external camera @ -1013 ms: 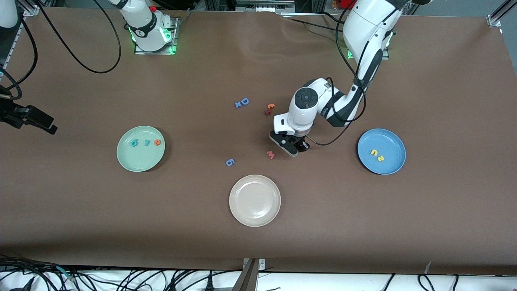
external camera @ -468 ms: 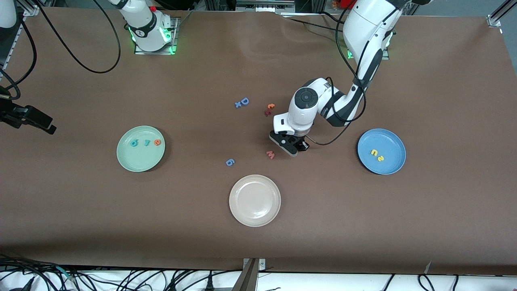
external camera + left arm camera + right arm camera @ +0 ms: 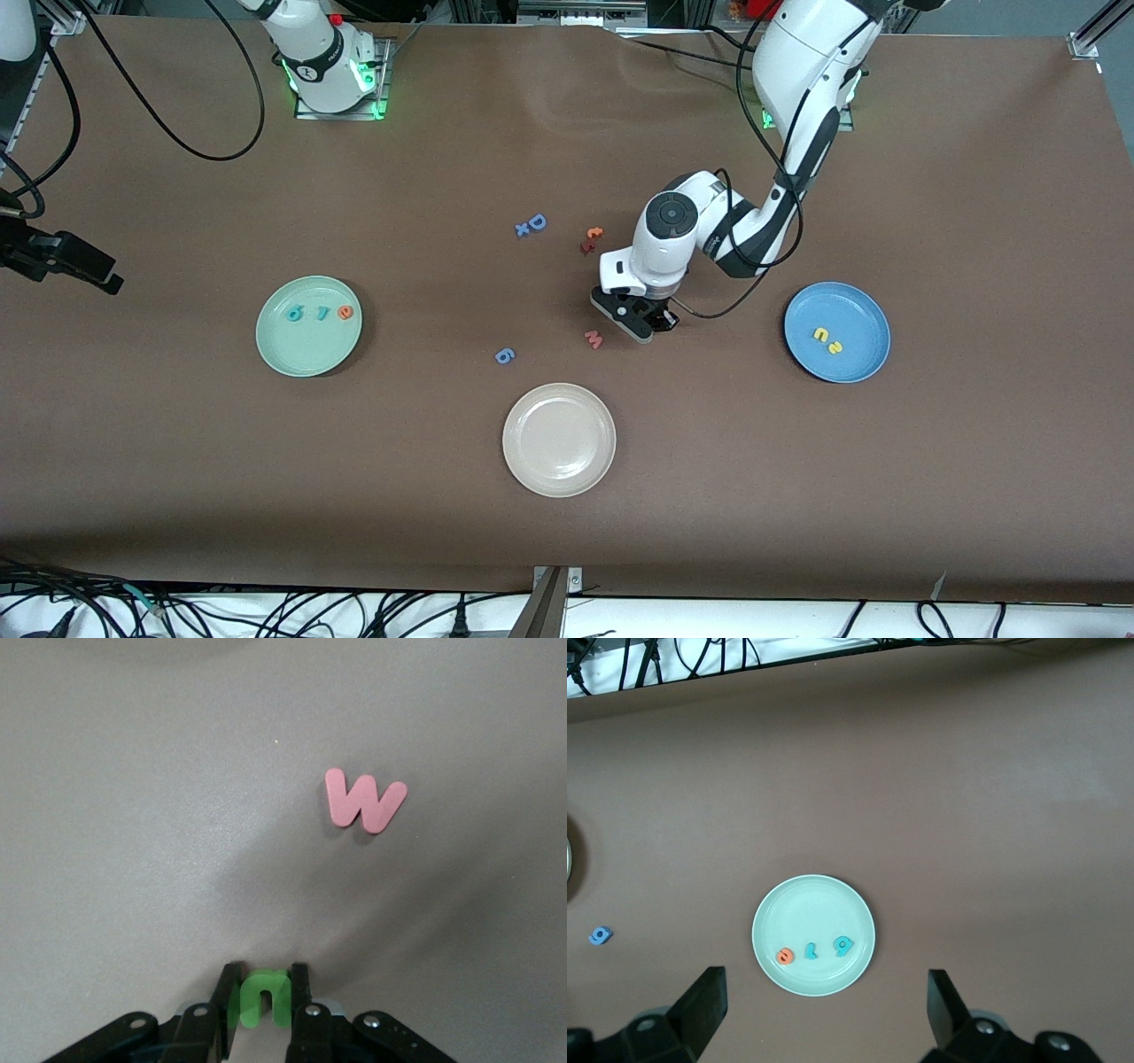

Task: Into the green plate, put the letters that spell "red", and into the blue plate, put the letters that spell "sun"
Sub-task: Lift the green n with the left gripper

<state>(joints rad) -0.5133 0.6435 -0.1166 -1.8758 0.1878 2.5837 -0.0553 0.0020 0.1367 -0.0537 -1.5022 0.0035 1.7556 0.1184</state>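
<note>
We see the green "u" [image 3: 264, 997], a small arch of bright green foam, pinched between the fingers of the left end effector [image 3: 264, 1003], low over the brown table [image 3: 797, 487] just beside the pink "M" [image 3: 594, 338]. Only the left wrist view shows this letter; in the front view the arm hides it. The blue plate [image 3: 864, 310], toward the left arm's end, carries the yellow "n" [image 3: 822, 334] and yellow "s" [image 3: 834, 347]. The green plate [image 3: 301, 354] carries the teal "d" [image 3: 295, 312], teal "r" [image 3: 322, 312] and orange "e" [image 3: 345, 311]. The right end effector [image 3: 824, 1005] waits high above that plate, its jaws spread wide and empty.
</note>
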